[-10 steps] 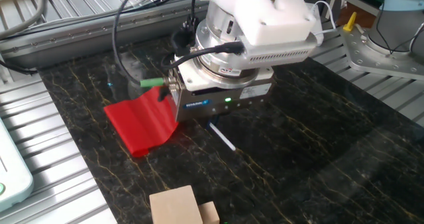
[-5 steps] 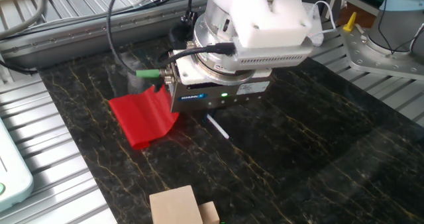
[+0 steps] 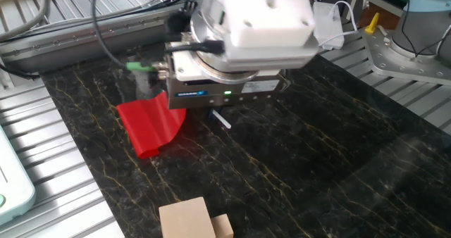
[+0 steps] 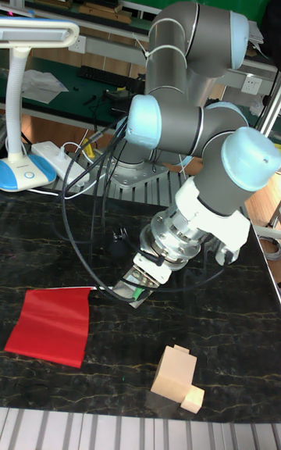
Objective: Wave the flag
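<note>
Centre of the fixed view: the two-finger gripper (image 3: pixel 211 113) at the end of the grey-and-blue jointed arm (image 4: pixel 191 122) is set low over the dark veined stone tabletop (image 3: pixel 317 167), its body hiding the fingertips, so whether the claw is closed on the stick cannot be told. The small bright red rippled cloth flag (image 3: pixel 149 125) on its thin white stick (image 3: pixel 222 120) lies left of centre, cloth on the tabletop. Compared with a second ago, the gripper has shifted toward the upper left and the flag has moved with it, suggesting the stick is held and the waving stroke is under way. The tall fixed view alone shows the whole arm, the white desk lamp (image 4: pixel 27 98) at upper left and both pale wooden blocks (image 4: pixel 178 378) entire; the fixed view alone shows the stick's free end.
</note>
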